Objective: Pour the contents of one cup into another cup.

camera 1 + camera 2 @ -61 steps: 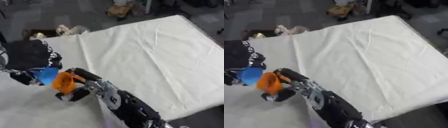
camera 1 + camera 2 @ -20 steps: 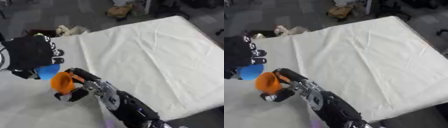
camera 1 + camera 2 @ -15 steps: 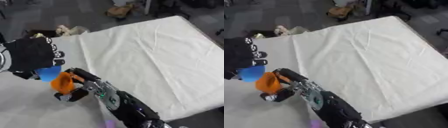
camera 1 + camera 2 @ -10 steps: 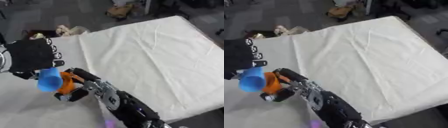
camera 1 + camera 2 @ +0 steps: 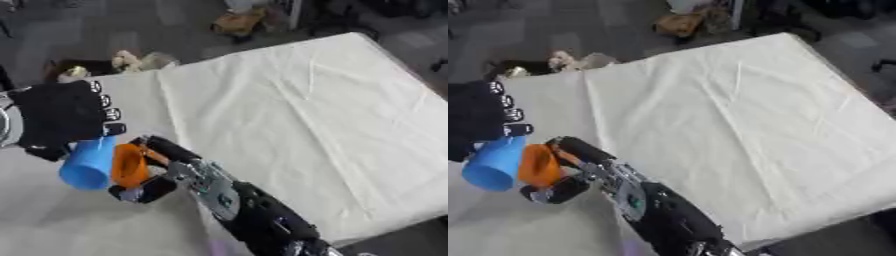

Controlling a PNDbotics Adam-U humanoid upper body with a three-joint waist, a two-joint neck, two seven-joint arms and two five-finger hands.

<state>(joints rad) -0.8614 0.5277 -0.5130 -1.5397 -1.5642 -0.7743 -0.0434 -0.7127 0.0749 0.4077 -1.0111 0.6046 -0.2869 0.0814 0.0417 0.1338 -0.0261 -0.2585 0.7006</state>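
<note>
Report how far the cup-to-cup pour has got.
Done: both cups are picked up, the blue cup in the left hand and the orange cup in the right hand. In hand: the two are held side by side above the white cloth, both tipped. Left: whether anything has passed between them cannot be seen.

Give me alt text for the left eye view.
The left hand holds a blue cup tipped beside an orange cup held by the right hand, above a table under a white cloth.
</note>
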